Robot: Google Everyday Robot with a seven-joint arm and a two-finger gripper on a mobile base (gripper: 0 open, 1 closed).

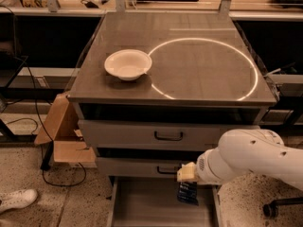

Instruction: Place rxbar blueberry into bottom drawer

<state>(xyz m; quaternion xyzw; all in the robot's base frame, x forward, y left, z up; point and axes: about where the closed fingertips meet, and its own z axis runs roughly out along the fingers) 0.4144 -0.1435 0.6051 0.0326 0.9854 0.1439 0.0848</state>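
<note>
A white robot arm reaches in from the right, low in front of a grey drawer cabinet. Its gripper (pixel 187 176) sits just right of the second drawer's handle, over the right side of the open bottom drawer (pixel 151 203). The fingers appear pinched on the top end of the rxbar blueberry (pixel 188 194). The bar hangs directly beneath them with its long axis pointing down toward the drawer floor. A white bowl (pixel 128 64) rests on the cabinet top.

The hand (pixel 188 180), holding the rxbar blueberry (pixel 188 194), hangs over the bottom drawer (pixel 147 208) at right; floor leftward lies free.
</note>
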